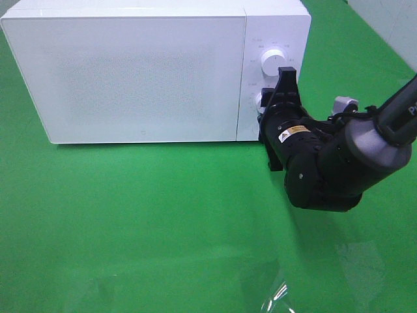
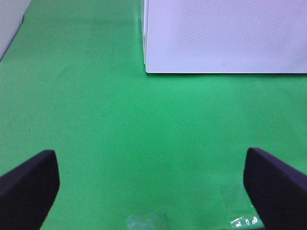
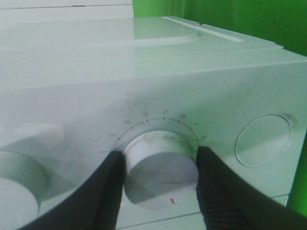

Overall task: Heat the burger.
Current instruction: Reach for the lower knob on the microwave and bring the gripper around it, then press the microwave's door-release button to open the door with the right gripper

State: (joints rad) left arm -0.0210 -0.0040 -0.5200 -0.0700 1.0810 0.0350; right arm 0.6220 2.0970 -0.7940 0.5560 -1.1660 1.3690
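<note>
The burger is out of view. A white microwave (image 1: 130, 72) stands at the back with its door closed. My right gripper (image 1: 268, 102) reaches to the control panel, where it is shut on the lower knob (image 3: 160, 170), its two black fingers (image 3: 111, 191) pressing the knob's sides in the right wrist view. The upper knob (image 1: 272, 62) is free. In the left wrist view my left gripper (image 2: 153, 191) hangs open over bare green cloth, a little in front of the microwave's front corner (image 2: 220, 33).
A green cloth (image 1: 143, 215) covers the table. The right arm's black body (image 1: 326, 163) fills the space in front of the control panel. A round button (image 3: 263, 140) sits beside the gripped knob.
</note>
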